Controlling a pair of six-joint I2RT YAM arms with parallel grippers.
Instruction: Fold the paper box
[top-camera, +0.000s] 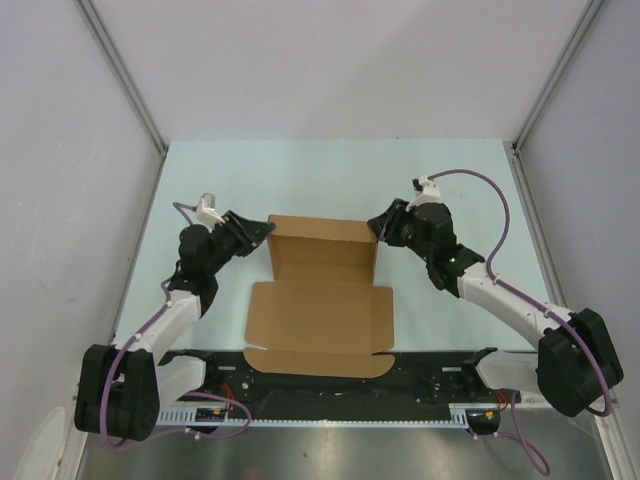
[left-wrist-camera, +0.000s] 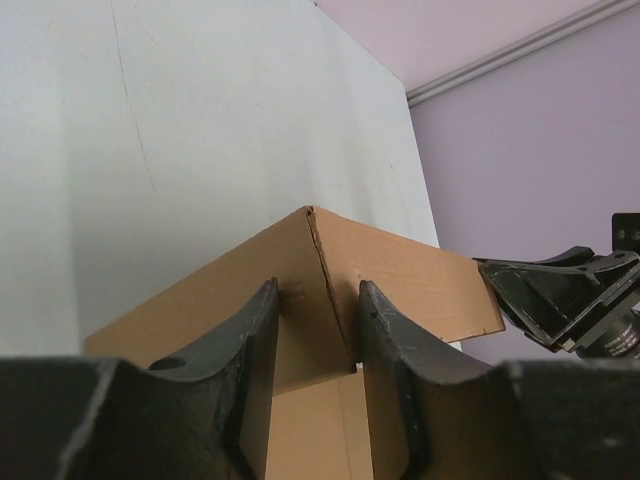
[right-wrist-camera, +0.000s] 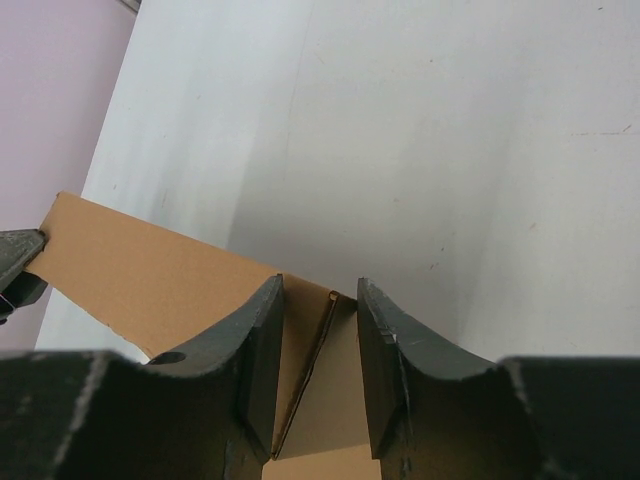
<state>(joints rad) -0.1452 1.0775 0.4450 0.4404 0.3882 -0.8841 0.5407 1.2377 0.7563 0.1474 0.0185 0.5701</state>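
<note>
At the middle of the pale table (top-camera: 450, 190), the paper box (top-camera: 322, 300) lies half formed. Its far section stands as a shallow tray with raised walls; its near panel and side tabs lie flat, pointing toward the arm bases. At the far left corner the left gripper (top-camera: 264, 229) straddles the join of two walls, one finger on each side, and appears clamped on the cardboard. At the far right corner the right gripper (top-camera: 379, 228) grips the box in the same way.

The step in hand is judged to be squaring and holding these corners. It would go best with even pressure from both sides, so the tray does not skew, and a grip light enough to spare the creases while the walls are kept upright.

Slots and tuck tabs cannot be made out. The near edge of the panel merges with the black rail (top-camera: 430, 375). Each wrist view is cut off below by its own gripper body, so firm contact at the pads is hard to confirm.
</note>
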